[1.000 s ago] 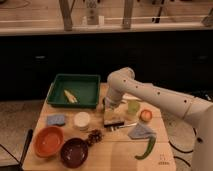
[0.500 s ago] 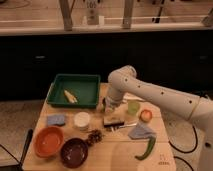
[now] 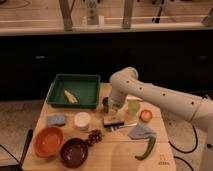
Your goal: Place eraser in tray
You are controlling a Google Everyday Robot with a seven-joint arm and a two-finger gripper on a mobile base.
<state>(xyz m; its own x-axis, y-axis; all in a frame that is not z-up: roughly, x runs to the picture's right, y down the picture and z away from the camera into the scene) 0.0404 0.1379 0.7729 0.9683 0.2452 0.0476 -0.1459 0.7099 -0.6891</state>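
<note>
The eraser [image 3: 113, 120], a small tan block with a darker underside, lies on the wooden table right of the middle. My gripper [image 3: 114, 110] hangs straight down from the white arm [image 3: 150, 95], directly over the eraser and several centimetres above its top. The dark green tray [image 3: 57, 89] stands at the back left of the table, up and to the left of the gripper. A pale yellow tapered piece [image 3: 70, 96] lies inside it.
A dark metal cup [image 3: 105, 103] stands just left of the gripper and a yellow-green cup [image 3: 133, 106] just right. Around them are a white round container [image 3: 82, 120], a blue sponge [image 3: 56, 119], an orange bowl [image 3: 48, 141], a maroon bowl [image 3: 74, 152], a blue cloth [image 3: 141, 132], a green chili [image 3: 146, 148] and an orange fruit [image 3: 145, 115].
The arm has shifted only slightly over the eraser. The eraser lies in the same spot on the table.
</note>
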